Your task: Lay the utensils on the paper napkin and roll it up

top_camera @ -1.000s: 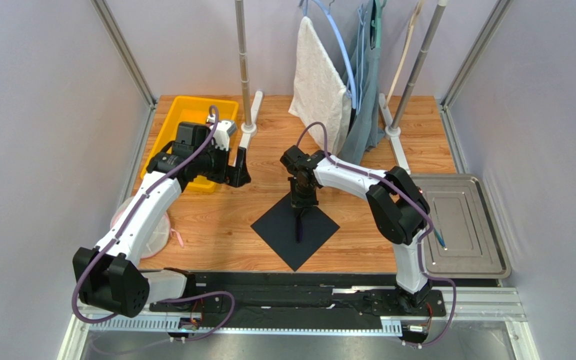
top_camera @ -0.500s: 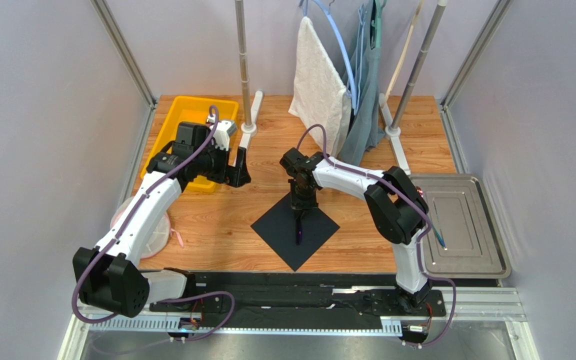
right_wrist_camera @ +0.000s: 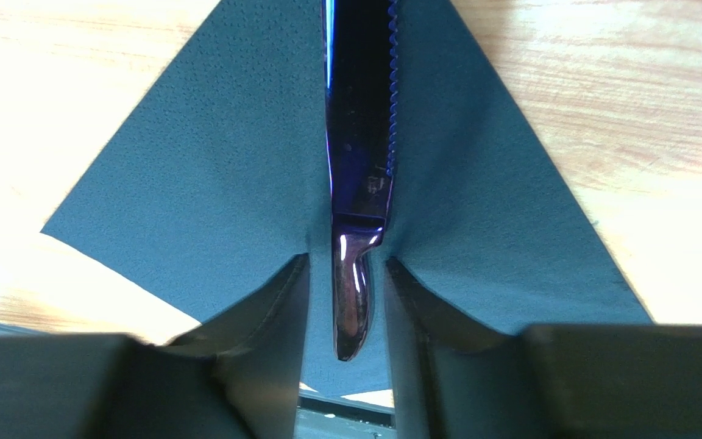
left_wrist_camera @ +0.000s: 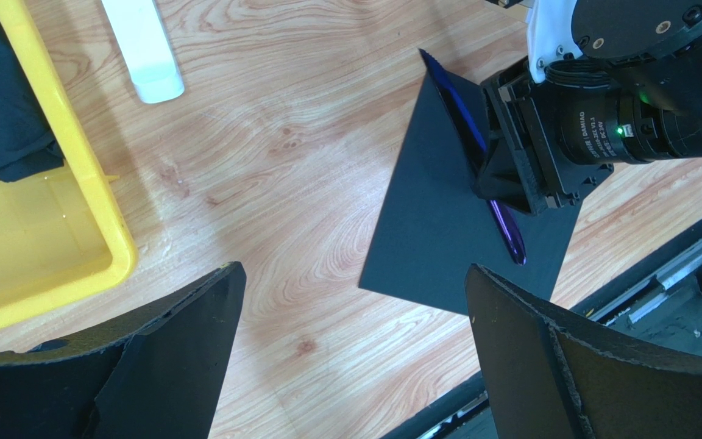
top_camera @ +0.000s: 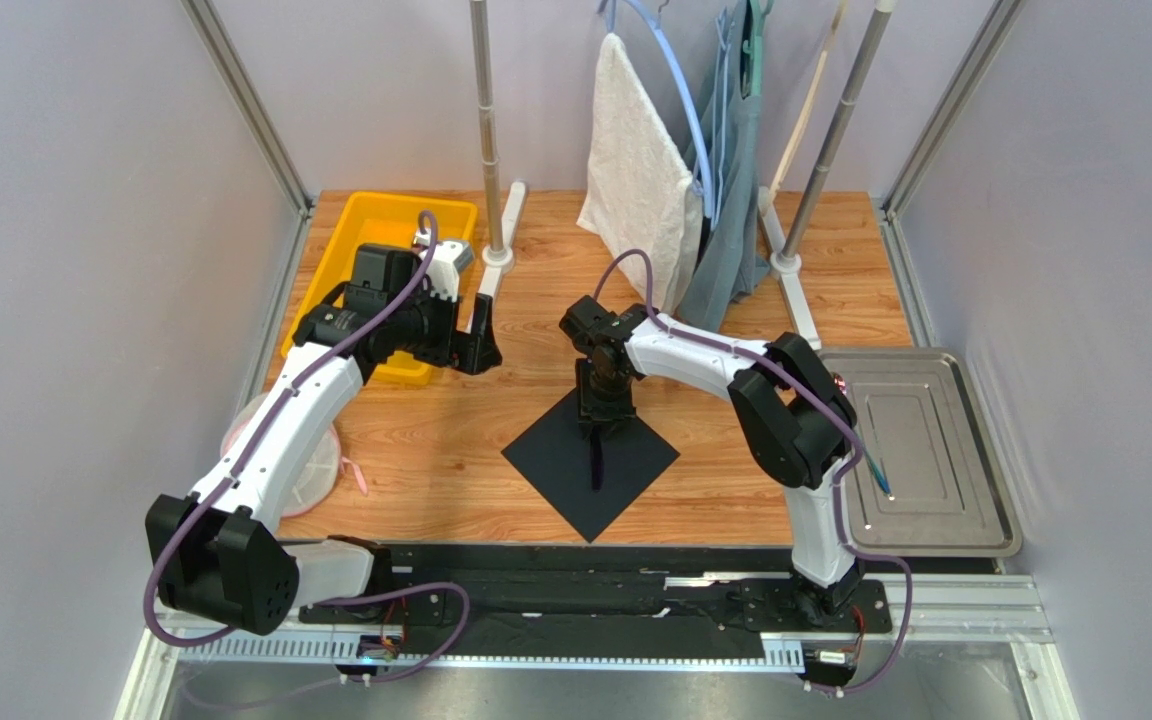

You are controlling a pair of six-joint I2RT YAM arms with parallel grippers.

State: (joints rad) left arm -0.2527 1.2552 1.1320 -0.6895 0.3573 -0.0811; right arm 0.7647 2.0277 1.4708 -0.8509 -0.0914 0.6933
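The paper napkin (top_camera: 591,458) lies flat on the tabletop, between its middle and its near edge, turned so that one corner points at the near edge and one at the far edge. A knife (right_wrist_camera: 359,137), dark and glossy with a purple sheen, lies on it along that far-to-near line. The right gripper (right_wrist_camera: 346,265) sits low over the napkin's far corner, straddling the knife. In the right wrist view the rounded handle end lies in the gap between the two fingers (right_wrist_camera: 268,311) with a sliver of napkin showing on either side. The jaws are therefore parted a little and not touching the knife. The serrated blade runs straight away from the fingertips across the napkin. The left gripper (left_wrist_camera: 355,274) hangs above bare wood to the left of the napkin. It is just beside the yellow bin (top_camera: 330,248), which stands in the far left corner of the tabletop. Its jaws are spread wide with nothing between them. A thin blue piece (top_camera: 877,470) rests at the left rim of the metal tray (top_camera: 988,518), which lies along the right edge of the tabletop.
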